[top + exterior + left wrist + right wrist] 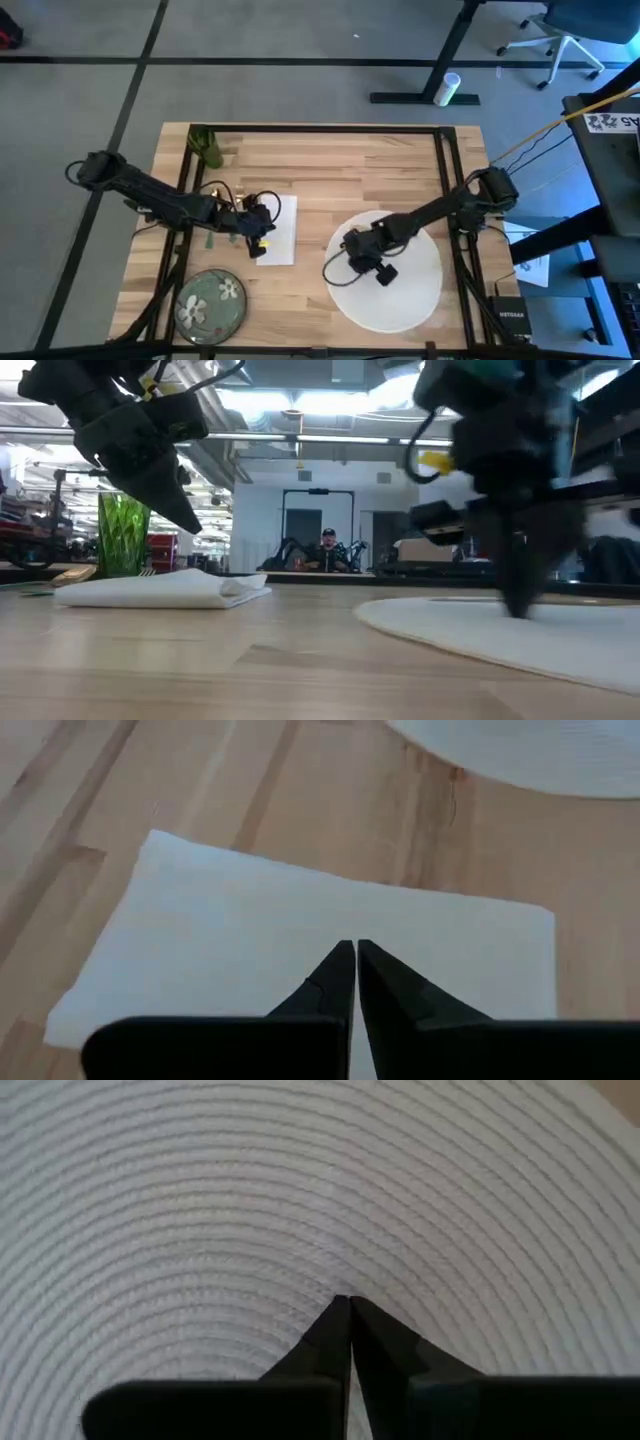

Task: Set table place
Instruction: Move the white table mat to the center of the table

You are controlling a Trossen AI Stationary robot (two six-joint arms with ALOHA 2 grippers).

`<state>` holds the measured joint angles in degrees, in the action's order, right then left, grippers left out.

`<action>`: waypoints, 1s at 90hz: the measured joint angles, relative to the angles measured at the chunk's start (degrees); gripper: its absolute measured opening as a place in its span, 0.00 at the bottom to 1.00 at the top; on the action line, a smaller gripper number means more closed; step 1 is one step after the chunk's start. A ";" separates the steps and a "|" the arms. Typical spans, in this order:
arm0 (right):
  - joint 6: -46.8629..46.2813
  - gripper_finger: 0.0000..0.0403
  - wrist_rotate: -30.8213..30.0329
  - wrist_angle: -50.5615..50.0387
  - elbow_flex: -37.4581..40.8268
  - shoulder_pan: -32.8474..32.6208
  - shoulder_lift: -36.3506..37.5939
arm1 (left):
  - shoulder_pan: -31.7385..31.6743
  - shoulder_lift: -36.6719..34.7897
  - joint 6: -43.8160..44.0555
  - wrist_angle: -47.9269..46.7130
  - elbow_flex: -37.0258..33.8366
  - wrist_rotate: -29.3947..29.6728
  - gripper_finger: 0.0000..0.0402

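One table [330, 165], pale wood planks, black frame. One round white woven placemat [410, 295] on the table's right half, bare except for the right gripper [362, 262], which is over it with fingers closed on nothing. One white napkin [283, 225], left of centre, lying flat; the left gripper [258, 232] is above it, fingers pressed together, empty. One green floral plate [210, 302] at the near left corner, nothing on it. One green cup [207, 147] at the far left corner; contents cannot be told.
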<state>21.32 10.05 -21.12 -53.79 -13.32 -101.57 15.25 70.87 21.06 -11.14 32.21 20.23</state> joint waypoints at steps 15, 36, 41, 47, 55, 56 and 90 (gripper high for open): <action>-0.41 0.00 -1.76 -0.09 -1.02 4.90 -0.05 | 0.00 0.00 -0.02 -0.35 0.00 -0.04 0.00; -3.33 0.00 -5.06 -0.17 -0.95 11.15 -0.05 | 0.00 0.00 -0.12 -0.30 0.00 -0.04 0.00; -3.12 0.00 -5.73 -0.05 -0.95 12.47 -0.05 | 0.00 0.00 -0.30 -0.27 0.00 -0.04 0.00; -2.68 0.00 -6.79 0.41 -0.95 13.93 -0.05 | 0.02 0.00 -0.39 -0.19 0.00 -0.05 0.00; 0.12 0.00 -5.52 0.32 -1.47 15.09 0.07 | 0.26 0.00 -0.42 0.70 0.00 -0.07 0.00; 0.54 0.00 -5.21 0.32 -1.58 15.10 0.08 | 0.39 0.00 -0.43 0.89 0.00 -0.05 0.00; 4.58 0.00 -1.08 3.91 -3.05 16.52 -4.11 | 3.28 -0.02 -3.15 3.42 3.53 -0.11 0.00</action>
<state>25.90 8.97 -17.21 -56.84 3.20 -105.69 18.52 70.85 17.91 -7.72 35.74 20.12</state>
